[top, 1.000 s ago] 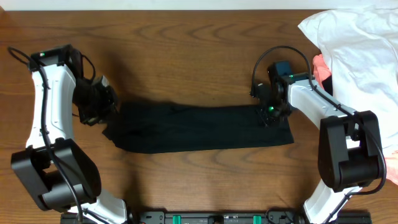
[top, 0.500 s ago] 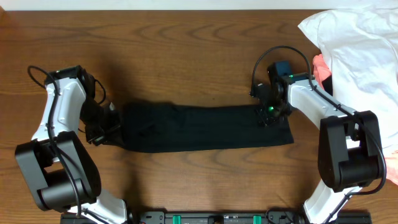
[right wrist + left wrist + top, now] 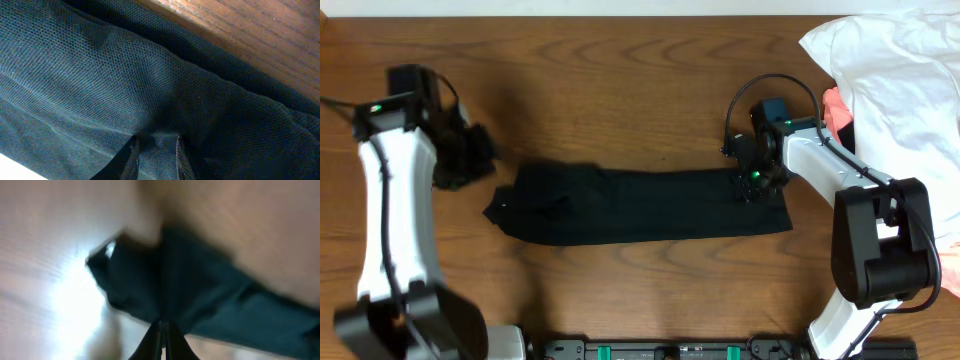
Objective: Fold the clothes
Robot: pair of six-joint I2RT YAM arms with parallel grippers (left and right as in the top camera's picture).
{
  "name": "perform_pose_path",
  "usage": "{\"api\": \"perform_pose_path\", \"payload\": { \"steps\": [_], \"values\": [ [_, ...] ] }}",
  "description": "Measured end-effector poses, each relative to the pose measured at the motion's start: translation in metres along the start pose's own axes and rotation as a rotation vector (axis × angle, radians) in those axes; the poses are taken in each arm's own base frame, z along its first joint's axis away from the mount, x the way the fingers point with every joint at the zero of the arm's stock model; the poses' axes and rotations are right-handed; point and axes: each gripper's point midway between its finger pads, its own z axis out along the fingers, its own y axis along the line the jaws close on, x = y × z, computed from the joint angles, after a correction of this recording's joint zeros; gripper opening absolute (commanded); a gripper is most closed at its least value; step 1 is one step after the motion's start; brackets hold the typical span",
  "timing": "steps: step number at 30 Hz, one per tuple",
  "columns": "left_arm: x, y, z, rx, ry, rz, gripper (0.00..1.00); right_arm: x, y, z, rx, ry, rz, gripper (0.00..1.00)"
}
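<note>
Black mesh clothes lie as a long strip across the bench, nearer its front edge; soft, light and floppy, best grabbed at an end corner; left gripper is closed, empty; right gripper rests part open on the right end.

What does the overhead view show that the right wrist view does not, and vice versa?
Only overhead: the black garment as one long strip, the left gripper clear of it, a white garment and a coral-pink garment at right. Only right wrist: the mesh weave, fabric lying between the parted fingertips. Both: the right gripper on the garment, the wooden table.
</note>
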Motion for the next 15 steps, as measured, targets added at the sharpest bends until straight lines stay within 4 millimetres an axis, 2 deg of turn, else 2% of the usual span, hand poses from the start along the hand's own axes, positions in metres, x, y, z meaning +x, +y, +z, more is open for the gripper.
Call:
{"api": "perform_pose_path", "payload": {
  "steps": [3,7,11,15],
  "values": [
    [-0.015,-0.021,-0.022,0.086,-0.120,0.043,0.06,0.000,0.000,0.000,0.000,0.000,0.000,0.24],
    [-0.011,-0.050,-0.020,0.187,-0.103,0.093,0.06,0.000,0.000,0.000,0.000,0.000,0.000,0.24],
    [0.006,-0.068,0.005,0.230,0.000,0.119,0.06,0.000,0.000,0.000,0.000,0.000,0.000,0.24],
    [0.027,-0.067,0.042,0.219,0.133,0.085,0.06,0.000,0.000,0.000,0.000,0.000,0.000,0.24]
  ]
}}
